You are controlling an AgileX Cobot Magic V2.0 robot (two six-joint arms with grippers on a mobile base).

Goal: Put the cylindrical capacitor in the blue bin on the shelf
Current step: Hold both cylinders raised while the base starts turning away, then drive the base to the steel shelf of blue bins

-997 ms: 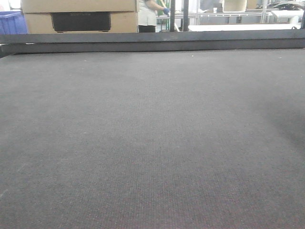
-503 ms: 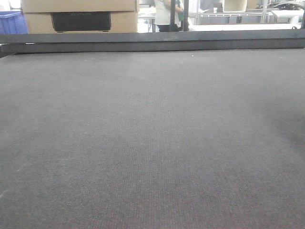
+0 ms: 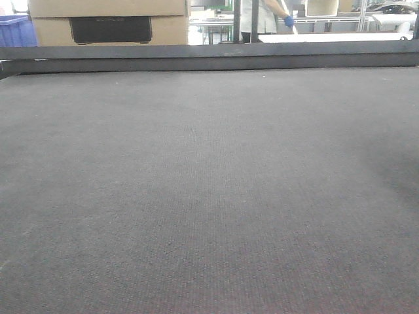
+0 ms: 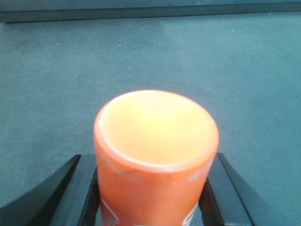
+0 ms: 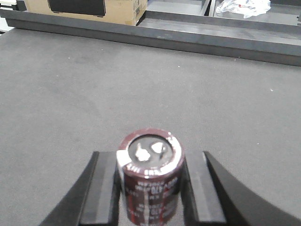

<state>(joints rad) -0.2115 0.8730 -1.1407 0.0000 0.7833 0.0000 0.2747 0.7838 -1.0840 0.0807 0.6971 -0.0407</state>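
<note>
My right gripper [image 5: 151,157] is shut on a dark maroon cylindrical capacitor [image 5: 150,183] with two metal terminals on its top, held upright just above the grey mat. My left gripper [image 4: 150,162] is shut on a larger orange cylinder [image 4: 155,155] with a pale flat top, also held over the mat. Neither gripper shows in the front view. A blue bin [image 3: 14,31] peeks in at the far left beyond the table's back edge. The stainless-steel shelf is not clearly in view.
The grey mat [image 3: 209,183] fills the front view, bounded at the back by a dark raised rail [image 3: 209,55]. Behind it stand a cardboard box [image 3: 108,23] and a person in blue gloves [image 3: 268,16] among metal frames.
The person in the background has walked from left to right. The mat looks the same throughout.
</note>
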